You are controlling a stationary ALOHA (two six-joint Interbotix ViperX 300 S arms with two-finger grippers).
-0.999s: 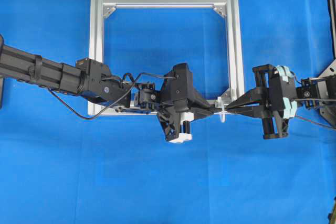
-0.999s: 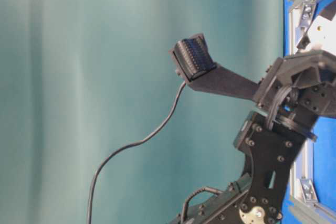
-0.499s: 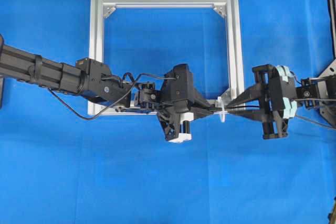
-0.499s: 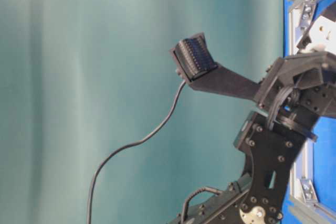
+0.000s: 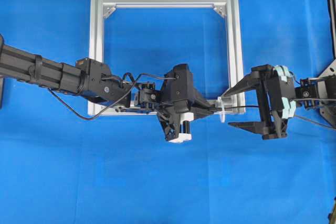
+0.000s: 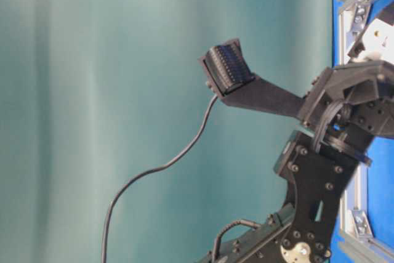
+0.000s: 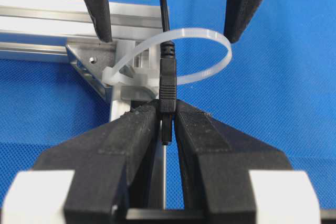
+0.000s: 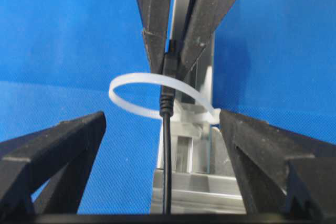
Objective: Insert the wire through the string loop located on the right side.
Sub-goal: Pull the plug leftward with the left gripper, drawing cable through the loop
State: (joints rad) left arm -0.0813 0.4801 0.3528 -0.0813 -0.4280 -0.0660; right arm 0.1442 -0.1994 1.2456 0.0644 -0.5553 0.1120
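Observation:
The thin black wire passes through the white string loop, which is tied to the silver frame's near right corner. My left gripper is shut on the wire's plug, just on its side of the loop. Overhead, the left gripper meets the string loop from the left. The wire runs on to the right between the spread fingers of my right gripper. In the right wrist view, the right gripper is open, its fingers apart from the wire.
The square aluminium frame lies flat on the blue table, with corner brackets inside it. Both arms meet at its near right corner. A black mount sits at the right edge. The table-level view shows an arm carrying a wrist camera.
My right gripper has opened wide and let go of the wire. The left gripper, the plug and the loop have stayed put.

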